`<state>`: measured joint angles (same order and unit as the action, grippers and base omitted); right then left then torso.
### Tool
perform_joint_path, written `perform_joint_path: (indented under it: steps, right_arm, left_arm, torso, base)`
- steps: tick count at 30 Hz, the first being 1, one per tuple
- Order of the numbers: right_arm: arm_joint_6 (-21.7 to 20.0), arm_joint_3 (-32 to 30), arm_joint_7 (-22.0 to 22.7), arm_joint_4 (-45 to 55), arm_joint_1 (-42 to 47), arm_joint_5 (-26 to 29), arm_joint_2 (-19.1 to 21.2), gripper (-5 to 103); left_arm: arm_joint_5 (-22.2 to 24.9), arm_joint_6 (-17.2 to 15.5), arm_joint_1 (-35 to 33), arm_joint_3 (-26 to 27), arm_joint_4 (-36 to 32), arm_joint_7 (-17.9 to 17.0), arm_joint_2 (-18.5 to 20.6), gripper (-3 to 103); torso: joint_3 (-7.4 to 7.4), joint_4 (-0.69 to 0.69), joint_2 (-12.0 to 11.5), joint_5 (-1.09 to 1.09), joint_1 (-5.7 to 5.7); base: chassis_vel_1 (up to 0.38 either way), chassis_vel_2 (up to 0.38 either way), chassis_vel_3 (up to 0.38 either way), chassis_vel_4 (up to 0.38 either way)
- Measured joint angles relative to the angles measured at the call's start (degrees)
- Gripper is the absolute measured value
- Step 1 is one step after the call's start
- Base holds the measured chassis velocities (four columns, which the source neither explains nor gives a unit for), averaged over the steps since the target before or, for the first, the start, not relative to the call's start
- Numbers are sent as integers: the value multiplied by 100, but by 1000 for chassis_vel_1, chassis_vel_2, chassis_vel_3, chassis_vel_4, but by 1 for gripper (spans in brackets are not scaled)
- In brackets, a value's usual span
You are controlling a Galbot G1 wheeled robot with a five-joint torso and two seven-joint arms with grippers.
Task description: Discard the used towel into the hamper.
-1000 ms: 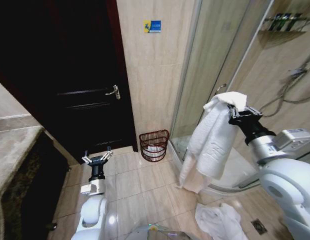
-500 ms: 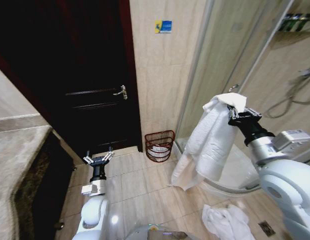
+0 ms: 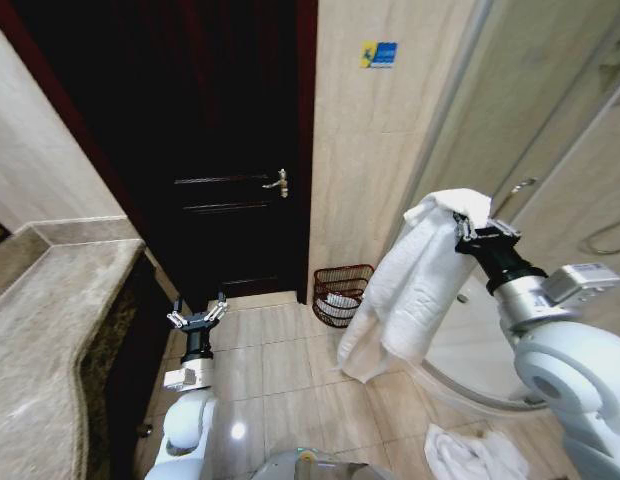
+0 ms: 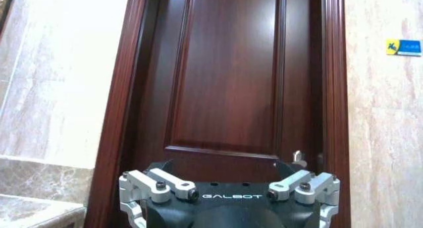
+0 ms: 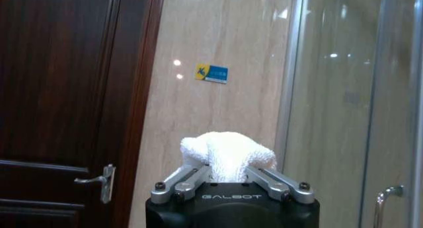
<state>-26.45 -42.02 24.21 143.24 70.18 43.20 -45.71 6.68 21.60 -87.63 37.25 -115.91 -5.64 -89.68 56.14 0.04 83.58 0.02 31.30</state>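
My right gripper [image 3: 477, 228] pinches the white towel [image 3: 410, 290], which hangs in front of the glass shower door [image 3: 550, 200]. The hamper [image 3: 342, 295] sits on the floor by the dark wooden door [image 3: 220, 150]. My left gripper [image 3: 196, 315] waits low, fingers spread.

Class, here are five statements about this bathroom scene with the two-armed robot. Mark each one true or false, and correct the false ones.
1. The right gripper is clamped on a white towel. True.
2. The towel is already inside the hamper. False: it hangs from the raised right gripper, apart from the hamper.
3. The hamper stands on the floor by the tiled wall, next to the dark door. True.
4. The left gripper holds a second towel. False: it is open and empty, held low.
5. Another white towel lies on the floor. True.
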Motion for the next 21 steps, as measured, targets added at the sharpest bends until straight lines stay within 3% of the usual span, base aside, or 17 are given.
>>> perform_joint_path:
  steps: [21]
  right_arm:
    - [89,17,-124,0,-8,-68,12,8]
  left_arm:
    - [-7,5,17,-31,2,-10,1,100]
  torso:
    - [0,2,0,-2,0]
  base:
    - [-35,25,31,-32]
